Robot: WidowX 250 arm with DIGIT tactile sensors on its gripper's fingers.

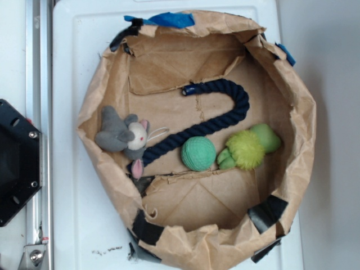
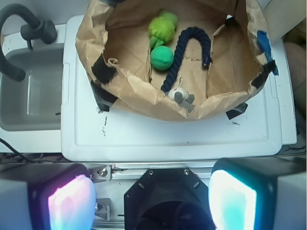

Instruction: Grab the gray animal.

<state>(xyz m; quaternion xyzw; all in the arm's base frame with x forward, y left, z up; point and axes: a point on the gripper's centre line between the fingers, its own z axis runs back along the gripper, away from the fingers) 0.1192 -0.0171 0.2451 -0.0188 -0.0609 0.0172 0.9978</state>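
Observation:
The gray animal [image 1: 122, 136] lies inside the brown paper bowl [image 1: 90, 107], against its left wall, with its whitish face and pink-lined ears turned toward the middle. In the wrist view the gray animal [image 2: 182, 97] peeks over the bowl's near rim [image 2: 144, 98]. My gripper [image 2: 151, 201] is open, far back from the bowl, above the robot's black base [image 2: 165, 199]. Its two glowing pads [image 2: 72, 203] stand wide apart with nothing between them. The exterior view does not show the gripper.
A dark blue rope [image 1: 216, 115] curves through the bowl beside the animal. A teal-green ball [image 1: 198, 153] and a fuzzy lime-green plush [image 1: 247, 149] lie to its right. The bowl sits on a white tray [image 2: 168, 139]. A grey sink [image 2: 29, 91] is at the wrist view's left.

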